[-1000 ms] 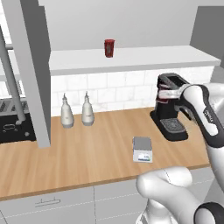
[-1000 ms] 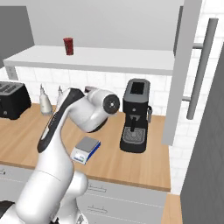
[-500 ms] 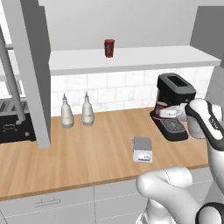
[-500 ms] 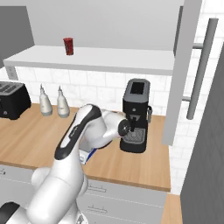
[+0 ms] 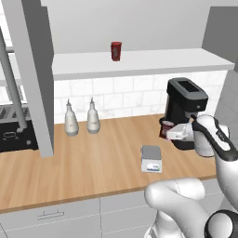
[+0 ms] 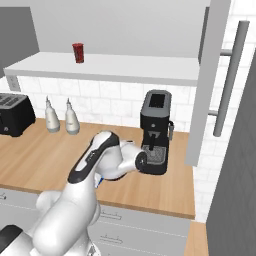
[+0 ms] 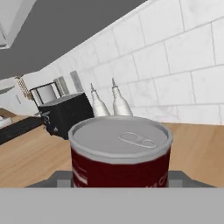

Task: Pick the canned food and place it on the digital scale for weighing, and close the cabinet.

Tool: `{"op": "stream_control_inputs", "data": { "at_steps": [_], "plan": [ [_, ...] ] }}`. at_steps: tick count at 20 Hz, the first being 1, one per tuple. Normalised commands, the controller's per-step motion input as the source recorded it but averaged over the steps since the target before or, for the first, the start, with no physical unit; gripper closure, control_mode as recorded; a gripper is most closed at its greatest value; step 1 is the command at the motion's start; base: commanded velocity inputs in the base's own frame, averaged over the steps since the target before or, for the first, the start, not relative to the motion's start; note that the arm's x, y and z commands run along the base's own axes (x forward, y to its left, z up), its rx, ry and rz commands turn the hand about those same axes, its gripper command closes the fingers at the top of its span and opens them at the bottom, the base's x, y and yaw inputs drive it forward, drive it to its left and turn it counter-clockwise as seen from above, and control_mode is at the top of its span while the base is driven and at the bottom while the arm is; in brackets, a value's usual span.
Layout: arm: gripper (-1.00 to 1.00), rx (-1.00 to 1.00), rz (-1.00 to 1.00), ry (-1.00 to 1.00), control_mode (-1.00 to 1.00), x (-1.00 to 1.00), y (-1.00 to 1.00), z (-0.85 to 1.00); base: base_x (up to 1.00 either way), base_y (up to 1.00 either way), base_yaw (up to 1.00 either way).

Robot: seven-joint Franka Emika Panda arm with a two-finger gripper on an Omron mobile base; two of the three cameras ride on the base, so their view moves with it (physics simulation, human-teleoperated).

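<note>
The canned food [image 5: 165, 127], a squat dark-red can with a grey pull-tab lid, hangs just above the counter beside the coffee machine, with my gripper [image 5: 170, 133] shut on it. In the hand view the canned food [image 7: 120, 153] stands upright right in front of the camera. The digital scale [image 5: 151, 159] lies flat on the wooden counter, a little nearer and left of the can, apart from it. The cabinet door [image 5: 32, 69] with its bar handle [image 5: 11, 83] stands open at the left. Another open cabinet door [image 6: 210, 85] shows at the right.
A black coffee machine [image 5: 186, 107] stands right behind the hand. Two white bottles [image 5: 70, 120] [image 5: 93, 117] and a black toaster [image 5: 14, 135] sit along the tiled wall to the left. A slim red cup [image 5: 116, 51] stands on the shelf above.
The hand has come down from level with the coffee machine's top to just above the counter at its left side, carrying the can with it.
</note>
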Motion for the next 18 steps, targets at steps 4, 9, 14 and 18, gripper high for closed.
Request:
{"op": "stream_control_inputs", "data": {
  "at_steps": [4,9,14,18],
  "plan": [
    [1.00,-0.15,-0.04,-0.04,-1.00,0.00,0.36,-0.58,0.00,0.00,0.00],
    [1.00,-0.09,0.01,-0.03,-1.00,0.16,0.07,-0.48,0.00,0.00,0.00],
    [1.00,-0.06,0.10,-0.02,-1.00,0.18,0.02,-0.46,0.00,0.00,0.00],
    [1.00,-0.03,0.08,-0.02,-1.00,0.02,0.02,-0.34,0.00,0.00,0.00]
  ]
}}
